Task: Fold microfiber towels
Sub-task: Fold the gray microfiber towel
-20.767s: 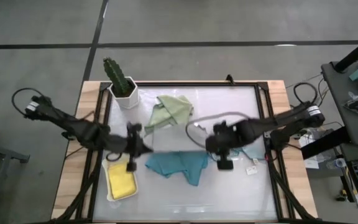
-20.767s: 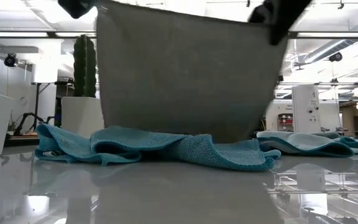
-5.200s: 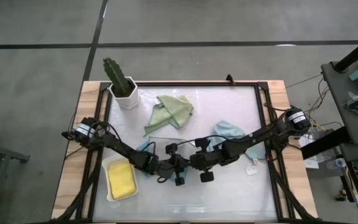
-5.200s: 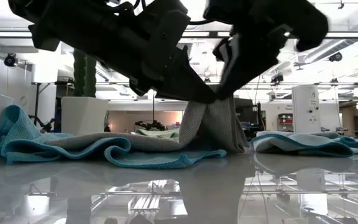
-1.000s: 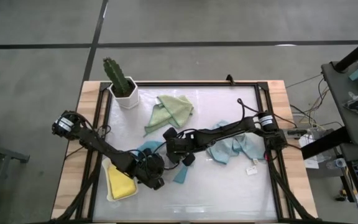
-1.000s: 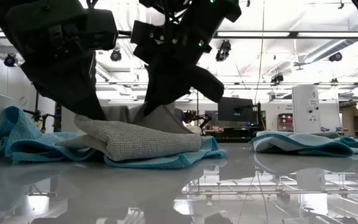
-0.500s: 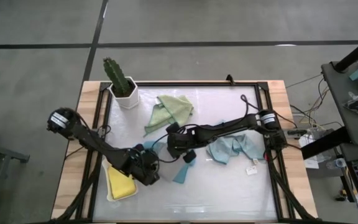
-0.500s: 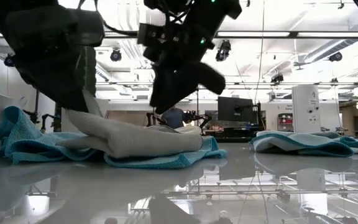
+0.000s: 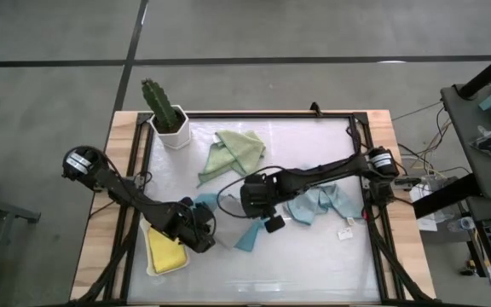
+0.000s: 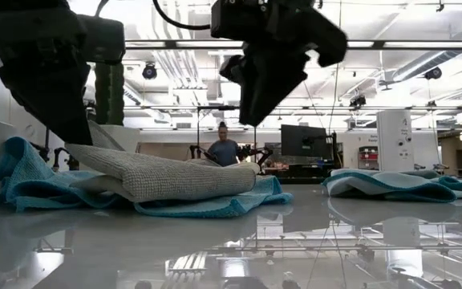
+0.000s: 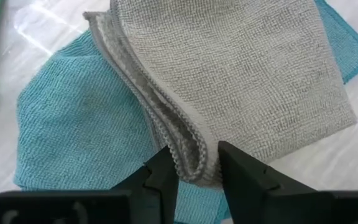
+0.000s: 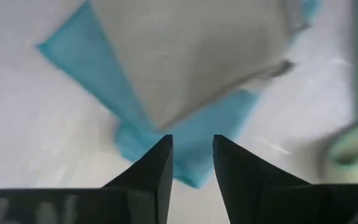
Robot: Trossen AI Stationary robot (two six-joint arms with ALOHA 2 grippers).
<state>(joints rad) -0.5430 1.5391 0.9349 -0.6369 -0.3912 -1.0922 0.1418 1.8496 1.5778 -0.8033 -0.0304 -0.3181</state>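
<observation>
A grey towel [image 11: 241, 74], folded over, lies on a spread teal towel [image 11: 73, 124] near the table's middle, left of centre. My left gripper [image 11: 197, 163] is at the grey towel's left end [image 10: 83, 151], fingers apart, with the folded corner between them. My right gripper [image 12: 192, 146] hangs open above the grey towel [image 10: 175, 177], clear of it, with nothing between its fingers. In the high view the left gripper [image 9: 205, 239] and right gripper [image 9: 271, 223] stand on either side of the towel pair. My left gripper comes slanting down from the table's left at the grey towel's folded corner [image 11: 194, 169], where several layers stack. That corner lies between the parted fingers. Whether the fingers touch it, I cannot tell. The towel rests flat on the teal towel.
A sage green towel [image 9: 237, 152] lies at the far middle, a pale blue towel [image 9: 318, 203] at the right. A yellow towel [image 9: 167, 250] sits in a white tray at the near left. A potted cactus [image 9: 164, 111] stands at the far left corner. A person stands far behind the table.
My right gripper has let go of the grey towel's raised top, come down and moved toward the table's middle. The raised part has dropped, so the towel lies flat and folded on the teal one. My left gripper has come down.
</observation>
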